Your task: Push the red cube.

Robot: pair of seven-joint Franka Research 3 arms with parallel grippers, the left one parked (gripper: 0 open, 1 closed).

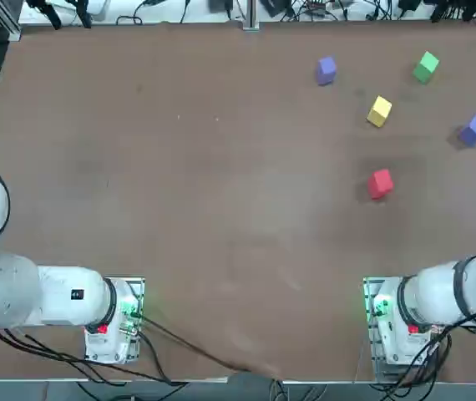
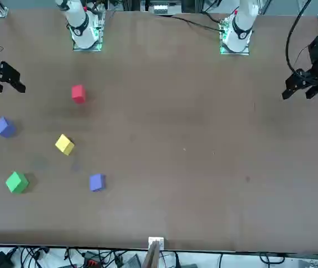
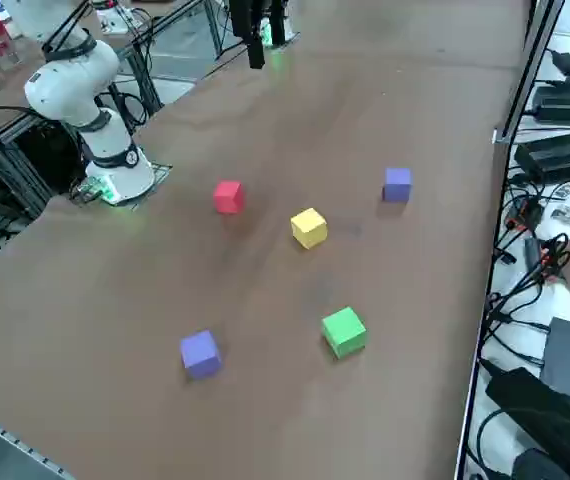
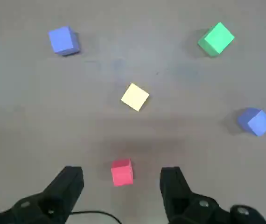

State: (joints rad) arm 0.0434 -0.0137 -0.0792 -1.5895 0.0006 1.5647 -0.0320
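The table point(image 1: 179, 209) carried five cubes. The right end effector point(image 4: 122, 186) hung high, fingers apart, above the red cube point(image 1: 380, 184), which sat nearest the robot, untouched. The push seemingly remained undone.

1. You're clearly in a robotics lab: two white arm bases point(image 1: 405, 322) bolted to one big brown table point(image 1: 188, 192).
2. Cable tangles point(image 2: 92, 259) and black power bricks point(image 3: 565, 150) line the table's edges.
3. Aluminium framing point(image 3: 25, 170) sits beside it.
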